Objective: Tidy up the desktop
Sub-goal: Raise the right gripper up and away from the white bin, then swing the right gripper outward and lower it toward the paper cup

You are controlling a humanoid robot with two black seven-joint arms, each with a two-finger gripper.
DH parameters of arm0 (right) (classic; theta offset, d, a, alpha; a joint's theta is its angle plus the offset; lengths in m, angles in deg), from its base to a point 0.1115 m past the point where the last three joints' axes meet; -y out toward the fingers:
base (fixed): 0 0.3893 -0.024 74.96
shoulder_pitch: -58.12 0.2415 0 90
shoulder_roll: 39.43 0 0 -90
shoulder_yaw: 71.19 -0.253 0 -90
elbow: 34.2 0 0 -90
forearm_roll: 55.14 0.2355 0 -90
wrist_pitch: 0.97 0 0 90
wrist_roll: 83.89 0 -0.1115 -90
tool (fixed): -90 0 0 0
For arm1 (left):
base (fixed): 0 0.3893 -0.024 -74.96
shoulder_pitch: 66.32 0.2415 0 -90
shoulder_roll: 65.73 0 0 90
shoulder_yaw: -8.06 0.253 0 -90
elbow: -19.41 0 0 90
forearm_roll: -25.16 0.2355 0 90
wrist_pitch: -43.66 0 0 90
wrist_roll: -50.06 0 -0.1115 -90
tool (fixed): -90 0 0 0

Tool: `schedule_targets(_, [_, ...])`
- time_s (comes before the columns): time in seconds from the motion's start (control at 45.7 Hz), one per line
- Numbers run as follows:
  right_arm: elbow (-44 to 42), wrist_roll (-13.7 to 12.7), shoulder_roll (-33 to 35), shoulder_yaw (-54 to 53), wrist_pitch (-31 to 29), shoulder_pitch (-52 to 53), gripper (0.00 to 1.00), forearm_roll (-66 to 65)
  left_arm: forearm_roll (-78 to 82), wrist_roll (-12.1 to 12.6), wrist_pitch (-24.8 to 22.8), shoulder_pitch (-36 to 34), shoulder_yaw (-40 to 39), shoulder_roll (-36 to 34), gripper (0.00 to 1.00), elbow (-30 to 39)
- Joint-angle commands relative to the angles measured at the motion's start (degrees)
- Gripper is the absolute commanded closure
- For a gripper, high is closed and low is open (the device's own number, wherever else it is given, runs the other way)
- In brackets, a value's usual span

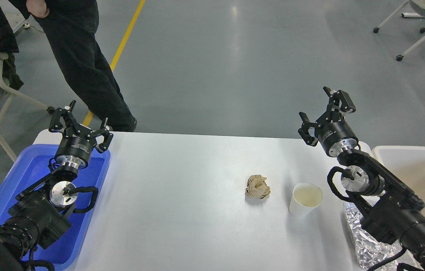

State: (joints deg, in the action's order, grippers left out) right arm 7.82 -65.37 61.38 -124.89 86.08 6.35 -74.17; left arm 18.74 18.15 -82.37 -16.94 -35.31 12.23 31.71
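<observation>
The white desktop [182,210] fills the middle of the head view. A crumpled brown paper ball [257,187] lies right of its centre. A white paper cup [304,198] stands just right of the ball. Crumpled silver foil [363,241] lies at the desktop's right edge, partly under my right arm. My left gripper [79,122] is open and empty, raised over the far end of the blue tray. My right gripper [323,114] is open and empty, raised over the far right corner, beyond the cup.
A blue plastic tray [28,169] sits at the left edge under my left arm. A beige-white tub [415,169] stands at the right. A person in black [84,64] stands behind the far left corner. Chairs stand on the grey floor behind.
</observation>
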Motion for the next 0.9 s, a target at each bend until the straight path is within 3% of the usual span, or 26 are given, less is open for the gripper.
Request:
schedule_targets(0.0, [-1.95, 0.03, 0.44, 6.32, 0.22, 3.42, 0.0, -0.31, 0.0, 0.0, 0.0, 0.02, 0.04, 0.0, 0.0, 0.0])
schedule_targets(0.219, [-2.03, -0.06, 5.01, 15.35, 0.92, 5.26, 0.0, -1.1, 0.0, 0.0, 0.0, 0.02, 0.04, 0.0, 0.0, 0.0])
schedule_targets(0.372, [-1.33, -0.23, 9.05, 37.05, 7.33, 12.55, 0.0, -1.02, 0.0, 0.0, 0.0, 0.02, 0.04, 0.0, 0.0, 0.0])
schedule_targets(0.569, [-0.02, -0.5, 13.18, 58.6, 9.36, 25.12, 0.0, -0.14, 0.0, 0.0, 0.0, 0.02, 0.04, 0.0, 0.0, 0.0])
schedule_targets(0.875, [11.66, -0.5, 22.15, 73.19, 9.36, 42.44, 0.0, -1.02, 0.0, 0.0, 0.0, 0.02, 0.04, 0.0, 0.0, 0.0])
